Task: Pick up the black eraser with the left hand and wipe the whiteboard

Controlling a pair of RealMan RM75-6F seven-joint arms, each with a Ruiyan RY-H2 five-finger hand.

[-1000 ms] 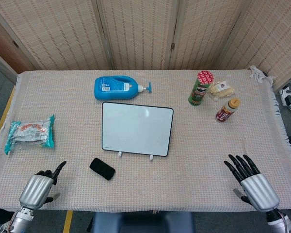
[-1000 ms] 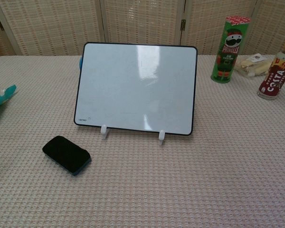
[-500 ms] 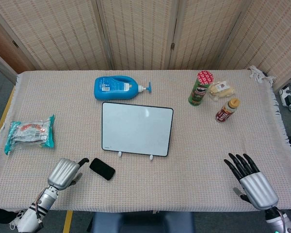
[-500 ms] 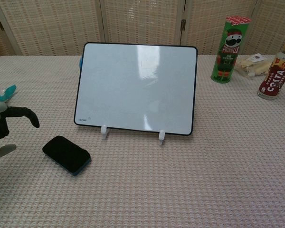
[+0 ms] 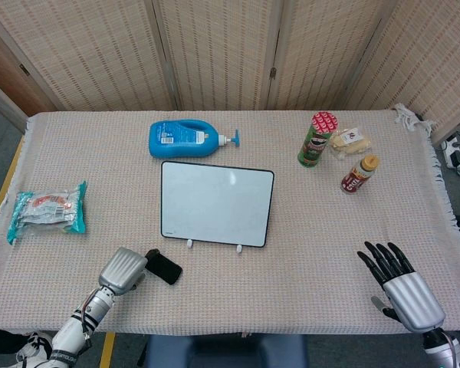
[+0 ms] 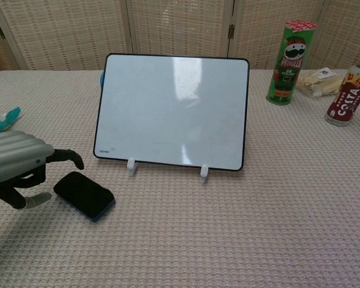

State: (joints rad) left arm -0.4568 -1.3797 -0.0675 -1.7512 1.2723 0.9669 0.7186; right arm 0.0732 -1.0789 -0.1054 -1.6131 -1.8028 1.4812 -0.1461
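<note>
The black eraser (image 5: pixel 165 266) (image 6: pixel 84 194) lies flat on the cloth, in front of the whiteboard's left corner. The whiteboard (image 5: pixel 216 202) (image 6: pixel 173 110) stands propped on two white feet at the table's middle; its surface looks blank. My left hand (image 5: pixel 123 270) (image 6: pixel 21 168) hovers just left of the eraser with fingers curled and holds nothing; its fingertips reach over the eraser's left end. My right hand (image 5: pixel 402 290) hovers near the front right edge, fingers extended and apart, empty.
A blue detergent bottle (image 5: pixel 188 138) lies behind the board. A green chip can (image 5: pixel 317 139) (image 6: pixel 290 62), a snack packet (image 5: pixel 349 141) and a Costa coffee bottle (image 5: pixel 358 173) (image 6: pixel 350 88) stand at the back right. A teal wrapped pack (image 5: pixel 47 209) lies at the left.
My left hand has moved right from the front left corner to the eraser's left end. My right hand has barely shifted.
</note>
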